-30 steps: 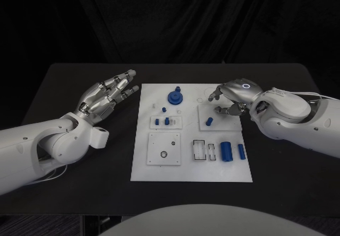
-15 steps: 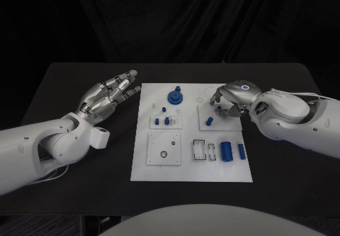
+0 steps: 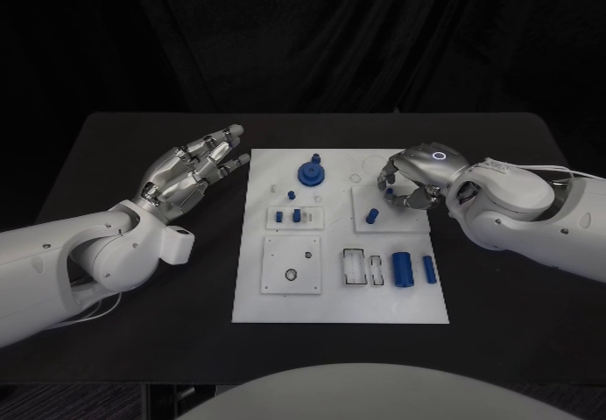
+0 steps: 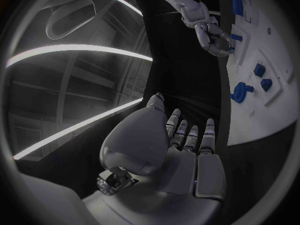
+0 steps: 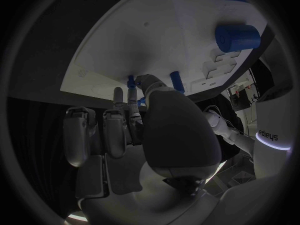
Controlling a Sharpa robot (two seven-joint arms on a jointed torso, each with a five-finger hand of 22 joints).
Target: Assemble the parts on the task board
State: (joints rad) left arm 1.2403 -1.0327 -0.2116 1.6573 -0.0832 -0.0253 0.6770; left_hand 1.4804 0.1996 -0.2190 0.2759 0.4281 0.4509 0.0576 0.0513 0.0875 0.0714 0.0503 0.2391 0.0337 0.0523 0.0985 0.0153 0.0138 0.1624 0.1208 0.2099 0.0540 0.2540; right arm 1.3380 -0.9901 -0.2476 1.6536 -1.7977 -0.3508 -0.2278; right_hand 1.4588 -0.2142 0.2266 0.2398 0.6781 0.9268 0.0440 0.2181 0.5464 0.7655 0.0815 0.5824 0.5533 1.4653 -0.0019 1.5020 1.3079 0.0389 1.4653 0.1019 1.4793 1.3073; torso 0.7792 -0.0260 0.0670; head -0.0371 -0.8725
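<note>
Since a second ago the right hand [image 3: 411, 179] has crept slightly inward over the task board's [image 3: 341, 306] far right corner, fingers curled, holding nothing visible, just beside a small blue peg [image 3: 373, 215]; the left hand [image 3: 189, 171] stays open, fingers spread, over the table [image 3: 151, 341] off the board's left edge.

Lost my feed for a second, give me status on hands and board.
Left hand open, fingers spread, beside the task board. Right hand curled over the board's far right, above a small blue peg; grasp unclear. Nothing blocking.
</note>
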